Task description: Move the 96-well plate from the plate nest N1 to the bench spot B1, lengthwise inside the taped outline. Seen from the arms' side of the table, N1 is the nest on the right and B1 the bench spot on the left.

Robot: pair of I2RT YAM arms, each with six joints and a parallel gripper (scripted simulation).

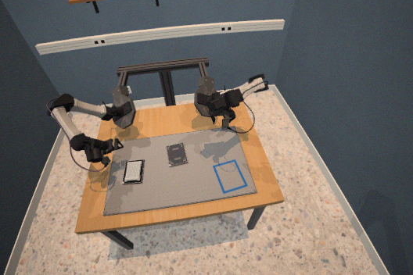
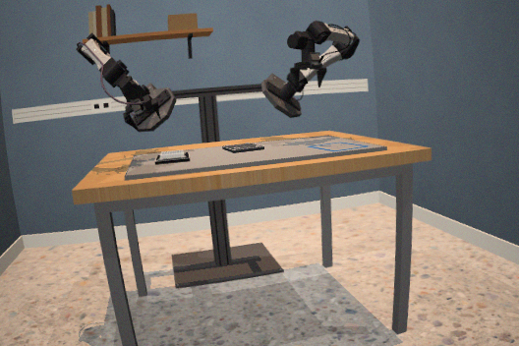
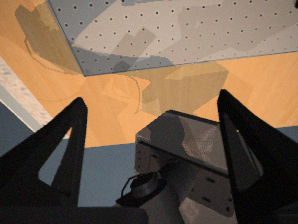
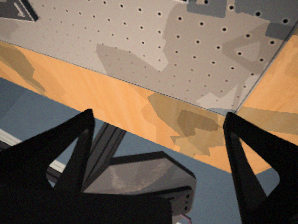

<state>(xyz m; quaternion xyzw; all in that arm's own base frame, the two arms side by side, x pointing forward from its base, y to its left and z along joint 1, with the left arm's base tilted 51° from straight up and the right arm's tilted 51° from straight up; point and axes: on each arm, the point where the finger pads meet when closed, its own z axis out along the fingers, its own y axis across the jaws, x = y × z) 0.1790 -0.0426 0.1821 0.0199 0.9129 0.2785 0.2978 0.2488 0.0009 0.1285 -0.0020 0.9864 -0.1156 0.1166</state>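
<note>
The white 96-well plate (image 1: 133,171) (image 2: 173,154) sits in the dark nest N1 (image 1: 132,183), at picture left in the top and exterior views. The blue taped outline of B1 (image 1: 219,179) lies at picture right on the grey mat (image 1: 168,194), with nothing inside it but shadow. My right gripper (image 1: 113,154) (image 4: 159,117) is open and empty, above the mat's edge near N1, on the arms' side of the plate. My left gripper (image 1: 220,123) (image 3: 149,99) is open and empty, high over the arms' side of the table. Neither wrist view shows the plate.
A second, empty dark nest (image 1: 177,155) (image 2: 243,147) stands on the mat between N1 and B1; a corner of what looks like it shows in the right wrist view (image 4: 15,10). The wooden table top (image 1: 156,117) surrounds the mat. The arm stand is behind the table.
</note>
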